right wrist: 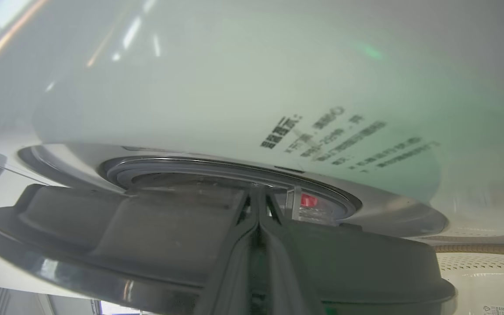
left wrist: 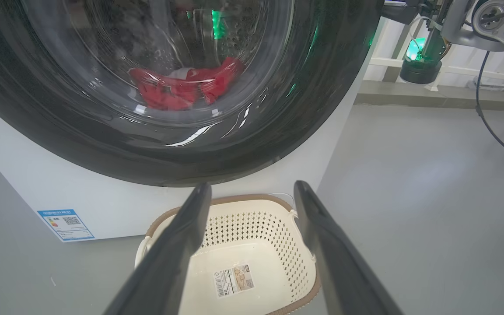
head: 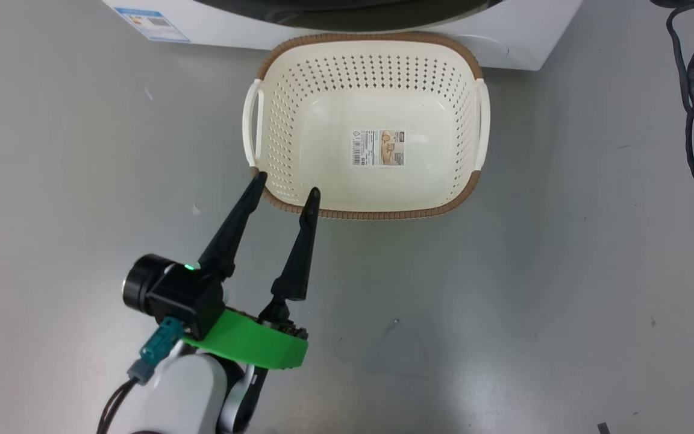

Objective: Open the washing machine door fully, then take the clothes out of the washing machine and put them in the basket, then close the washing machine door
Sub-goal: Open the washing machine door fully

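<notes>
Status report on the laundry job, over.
Left gripper open, near the basket rim. Right gripper shut against the washing machine door edge. Clothes inside the drum, basket empty. Nothing seen blocking.

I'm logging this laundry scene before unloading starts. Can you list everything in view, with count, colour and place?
big white front-loading washing machine: one, white, behind the basket.
round glossy black-rimmed glass door: one, black and clear, on the machine's front.
bright red fabric clothes: one heap, red with white, inside the drum, seen through the glass.
small blue label: one, blue, machine's lower front corner.
cream-white perforated plastic basket: one, cream with brown rim, on the floor before the machine.
paper sticker: one, white, on the basket's bottom.
smooth floor: grey, under everything.
left gripper: one, dark fingers, open, over the basket's near corner.
right gripper: one, dark fingers, shut, at the door's edge.
</notes>
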Available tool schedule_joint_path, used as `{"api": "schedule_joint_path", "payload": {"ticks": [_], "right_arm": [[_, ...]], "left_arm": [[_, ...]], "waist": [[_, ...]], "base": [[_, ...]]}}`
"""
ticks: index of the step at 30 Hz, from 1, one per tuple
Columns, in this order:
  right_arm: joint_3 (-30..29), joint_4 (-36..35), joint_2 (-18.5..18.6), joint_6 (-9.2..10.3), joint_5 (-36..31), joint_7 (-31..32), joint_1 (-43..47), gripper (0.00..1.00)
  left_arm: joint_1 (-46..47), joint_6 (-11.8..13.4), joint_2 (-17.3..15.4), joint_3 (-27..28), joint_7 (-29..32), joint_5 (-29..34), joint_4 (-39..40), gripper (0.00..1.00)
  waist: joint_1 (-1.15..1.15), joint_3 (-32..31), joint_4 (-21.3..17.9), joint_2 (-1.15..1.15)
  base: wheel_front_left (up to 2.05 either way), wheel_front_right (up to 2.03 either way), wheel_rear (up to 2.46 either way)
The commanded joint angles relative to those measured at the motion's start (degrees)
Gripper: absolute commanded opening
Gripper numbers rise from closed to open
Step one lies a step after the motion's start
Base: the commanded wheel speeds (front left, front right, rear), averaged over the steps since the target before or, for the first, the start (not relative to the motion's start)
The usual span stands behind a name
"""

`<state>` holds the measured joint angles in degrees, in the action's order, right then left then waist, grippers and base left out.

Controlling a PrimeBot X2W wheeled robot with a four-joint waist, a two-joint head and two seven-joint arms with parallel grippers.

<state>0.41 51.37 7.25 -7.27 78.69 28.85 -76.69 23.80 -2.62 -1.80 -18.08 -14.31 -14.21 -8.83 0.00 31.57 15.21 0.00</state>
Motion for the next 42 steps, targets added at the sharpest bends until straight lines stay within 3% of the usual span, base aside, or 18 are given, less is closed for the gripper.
{"api": "schedule_joint_path", "payload": {"ticks": [1,19,42], "right_arm": [[1.12,-1.05,-2.48,-0.22,0.24,1.35,-1.35,0.0],[4.5,-3.94,-3.32,-0.22,2.37,6.4,3.25,0.0],[6.61,-8.39,-3.76,-0.22,5.96,8.99,16.11,0.0]], "left_arm": [[0.72,-0.1,-1.08,1.63,-0.69,-0.1,1.05,1.0],[0.13,-0.09,-1.08,3.2,-0.69,-0.13,0.33,1.0],[-3.0,1.35,-1.45,4.8,-0.46,-0.82,-2.59,1.0]], "waist": [[0.0,-0.04,0.03,0.0],[0.0,-2.65,-1.73,0.0],[0.0,-11.84,-1.72,0.0]], "base": [[0.0,0.0,0.0],[0.0,0.0,0.0],[0.0,0.0,0.0]]}}
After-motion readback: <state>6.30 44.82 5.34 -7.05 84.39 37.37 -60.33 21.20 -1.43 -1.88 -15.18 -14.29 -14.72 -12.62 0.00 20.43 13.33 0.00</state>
